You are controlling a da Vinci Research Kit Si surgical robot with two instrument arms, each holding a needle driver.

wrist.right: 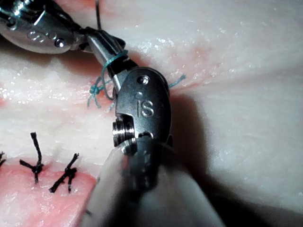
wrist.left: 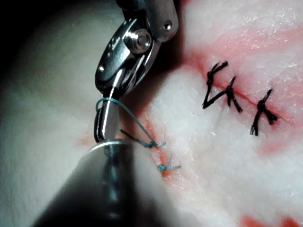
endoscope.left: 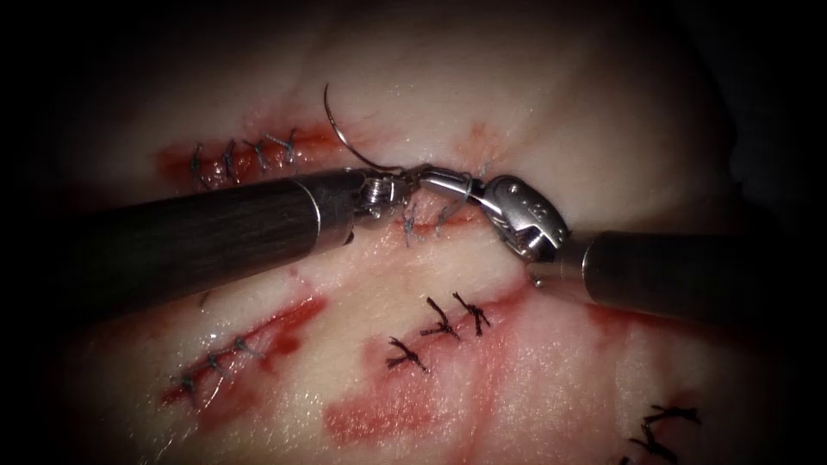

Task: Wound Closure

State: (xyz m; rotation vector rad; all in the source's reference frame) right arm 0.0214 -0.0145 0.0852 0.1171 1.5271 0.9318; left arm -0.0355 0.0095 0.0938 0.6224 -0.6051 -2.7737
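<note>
At the centre of the endoscope frame the left tool (endoscope.left: 398, 182) and the right tool (endoscope.left: 439, 181) meet tip to tip over the cut (endoscope.left: 431, 220) in the tissue (endoscope.left: 603, 129). The left tool's jaws are clenched on the needle (endoscope.left: 340, 138) at its trailing end — the curve rises free of the tissue toward the upper left. The teal thread (wrist.right: 113, 60) is looped around the right tool's jaws; whether they grip anything I cannot tell. Teal stitches (wrist.left: 158, 156) sit just below the tips.

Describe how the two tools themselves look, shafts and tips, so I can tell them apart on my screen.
Both have dark, matte cylindrical shafts ending in polished silver metal wrists. The left tool has a silver collar where its shaft ends. The right tool has a rounded steel wrist with rivets and stamped characters, and slim tapered jaws.
</note>
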